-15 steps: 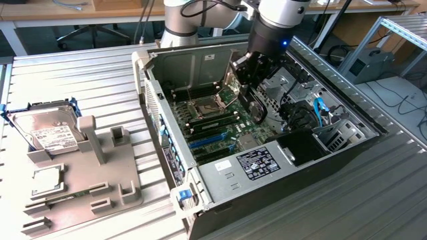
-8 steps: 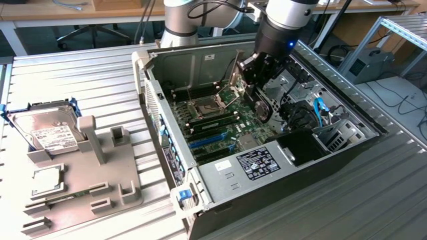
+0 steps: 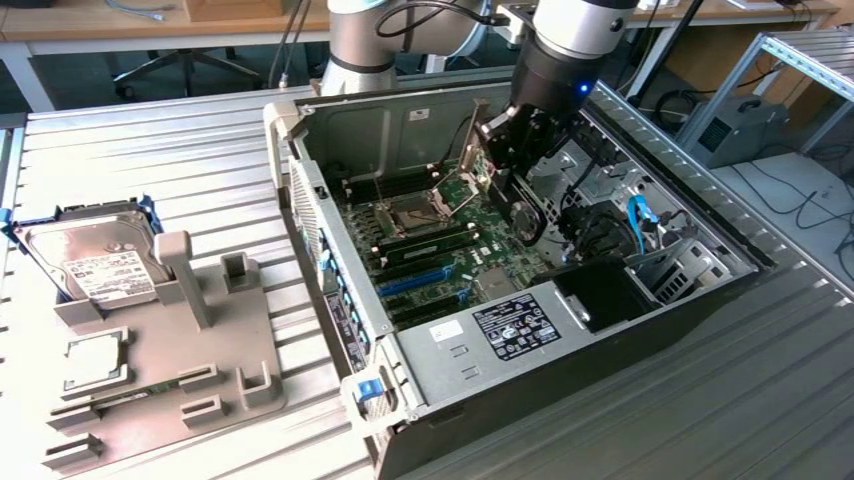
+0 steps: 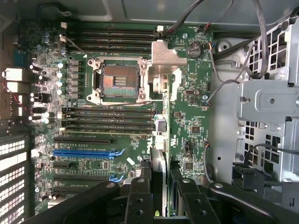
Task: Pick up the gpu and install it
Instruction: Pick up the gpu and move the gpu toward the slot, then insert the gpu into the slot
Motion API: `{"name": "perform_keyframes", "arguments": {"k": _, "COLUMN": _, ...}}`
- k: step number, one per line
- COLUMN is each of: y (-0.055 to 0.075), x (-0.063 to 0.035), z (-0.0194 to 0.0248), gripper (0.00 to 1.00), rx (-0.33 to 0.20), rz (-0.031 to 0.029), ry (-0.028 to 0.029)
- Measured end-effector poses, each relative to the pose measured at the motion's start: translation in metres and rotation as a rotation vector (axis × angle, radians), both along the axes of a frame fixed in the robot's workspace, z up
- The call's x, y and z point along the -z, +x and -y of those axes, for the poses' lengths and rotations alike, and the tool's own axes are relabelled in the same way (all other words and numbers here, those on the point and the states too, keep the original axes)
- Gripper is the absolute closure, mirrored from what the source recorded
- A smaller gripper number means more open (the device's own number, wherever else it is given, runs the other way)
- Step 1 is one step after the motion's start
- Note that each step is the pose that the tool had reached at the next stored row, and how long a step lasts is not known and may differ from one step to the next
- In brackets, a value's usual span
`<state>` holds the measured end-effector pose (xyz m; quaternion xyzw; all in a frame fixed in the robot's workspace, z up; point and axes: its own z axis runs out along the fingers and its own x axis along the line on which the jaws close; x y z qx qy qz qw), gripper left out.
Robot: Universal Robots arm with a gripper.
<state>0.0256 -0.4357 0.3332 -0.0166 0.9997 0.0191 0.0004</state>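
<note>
**Tool holding the gpu on edge over the open motherboard**

Exterior view: the black two-fingered tool (image 3: 505, 168) hangs inside the open grey metal computer case (image 3: 447, 365), which lies on the ribbed metal desk (image 3: 160, 150). It is closed narrow on the gpu (image 3: 471, 160), a thin dark flat card with a silver bracket, held above the green motherboard (image 3: 427, 240) and apart from it.

Wrist view: the card shows edge-on between the fingers (image 4: 138, 200), near the long blue expansion slot (image 4: 86, 152) but not seated, and it appears to lie crosswise to that slot. As I judge it, pressing down out of line could jam the card on neighbouring connectors or make it slip in the grip. The loose black cables (image 4: 224, 70) beside the board could also snag.
</note>
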Motion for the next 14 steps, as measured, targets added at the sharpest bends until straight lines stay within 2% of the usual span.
{"name": "perform_keyframes", "arguments": {"k": 9, "y": 0.0000, "x": 0.0000, "z": 0.0000, "gripper": 0.74, "rx": -0.005, "rz": 0.0000, "ry": 0.0000}}
{"name": "perform_keyframes", "arguments": {"k": 14, "y": 0.0000, "x": 0.0000, "z": 0.0000, "gripper": 0.74, "rx": -0.080, "rz": 0.0000, "ry": 0.0000}}
